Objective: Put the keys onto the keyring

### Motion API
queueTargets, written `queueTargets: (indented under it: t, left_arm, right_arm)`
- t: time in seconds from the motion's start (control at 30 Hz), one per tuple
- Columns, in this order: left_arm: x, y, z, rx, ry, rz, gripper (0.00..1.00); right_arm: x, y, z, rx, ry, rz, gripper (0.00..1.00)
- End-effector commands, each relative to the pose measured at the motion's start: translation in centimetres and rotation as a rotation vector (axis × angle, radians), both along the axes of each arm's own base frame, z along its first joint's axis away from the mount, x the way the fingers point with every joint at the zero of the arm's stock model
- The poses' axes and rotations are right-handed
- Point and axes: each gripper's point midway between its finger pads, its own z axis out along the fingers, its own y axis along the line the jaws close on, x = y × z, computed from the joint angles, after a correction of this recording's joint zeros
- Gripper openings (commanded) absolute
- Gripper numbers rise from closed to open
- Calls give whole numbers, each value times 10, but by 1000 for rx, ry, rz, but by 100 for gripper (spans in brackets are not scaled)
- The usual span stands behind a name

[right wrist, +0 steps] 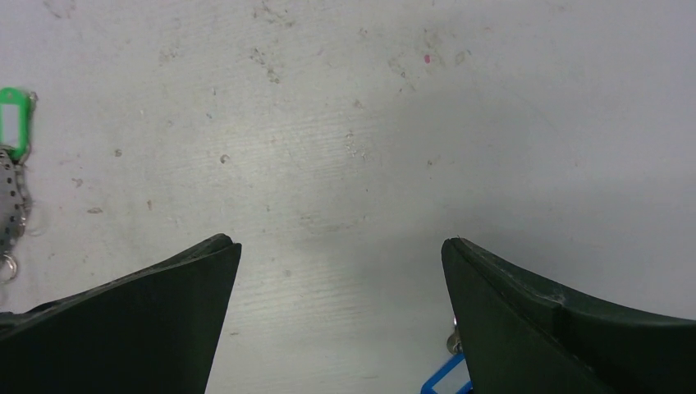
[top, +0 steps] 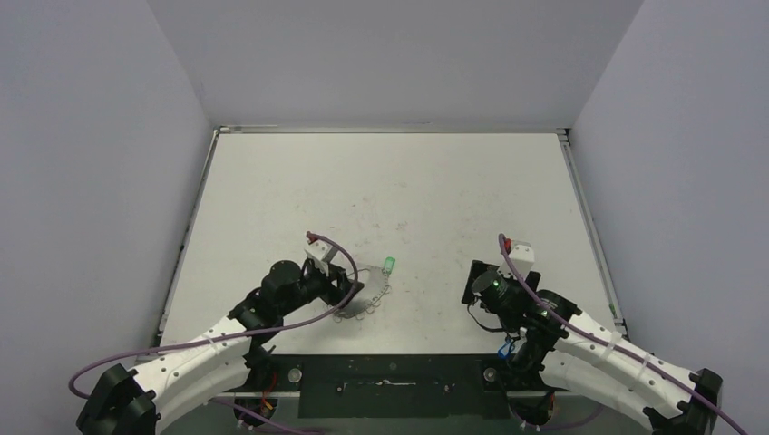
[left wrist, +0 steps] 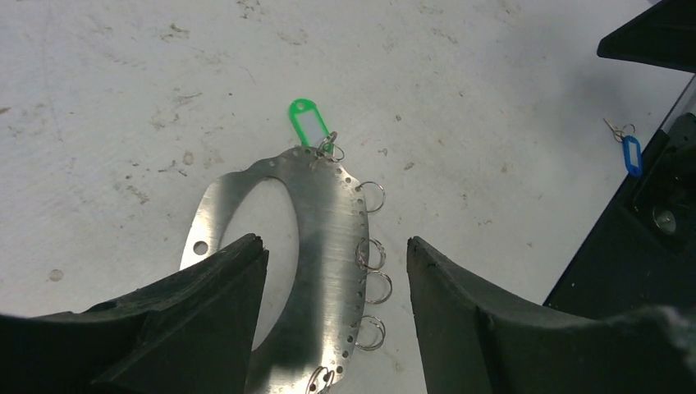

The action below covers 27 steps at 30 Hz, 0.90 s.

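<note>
Counted: two keys, one keyring, two grippers.

Nearest, in the top view at 4 o'clock from the keyring and well apart from it: one blue-tagged key (left wrist: pixel 630 154), flat on the table (right wrist: pixel 345 123) close beside the right arm.

Next, right gripper (right wrist: pixel 341 245), jaws spread wide over bare table, holding nothing.

Left gripper (left wrist: pixel 335 245), jaws parted, both fingers well above the keyring, gripping nothing.

Keyring (left wrist: pixel 324 222): one flat metal ring plate with small holes along its rim, lying on the table near the middle.

Six small split rings (left wrist: pixel 371 197) counted along its rim from the left wrist.

Farthest, at 1 o'clock from the plate: one green-tagged key (left wrist: pixel 305 123), its small ring touching the rim. Cannot tell whether threaded through a hole.
</note>
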Motion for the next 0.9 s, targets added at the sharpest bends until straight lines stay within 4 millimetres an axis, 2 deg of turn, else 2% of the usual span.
queueTargets:
  t: [0.0, 0.2, 0.3, 0.4, 0.53, 0.67, 0.87]
  left_arm:
    - [-8, -23, 14, -119, -41, -101, 60]
    - [-21, -66, 19, -124, -159, -297, 61]
    - [-29, -99, 23, -117, -208, -420, 62]
    - [-35, -132, 18, -120, -246, -517, 62]
    - [-48, -181, 11, -148, -318, -611, 61]
    - [-63, -229, -2, -227, -343, -684, 57]
    - [-79, -281, -29, -266, -357, -733, 53]
  right_arm:
    - [4, 8, 6, -23, 39, 2, 100]
    - [19, 32, 6, 2, 54, 69, 100]
    - [27, 45, 3, 84, 82, 106, 100]
    - [41, 47, -4, 188, 122, 100, 100]
    - [55, 38, -16, 318, 188, 60, 100]
    - [70, 23, -24, 420, 230, 16, 100]
    - [82, -3, -27, 453, 273, -24, 100]
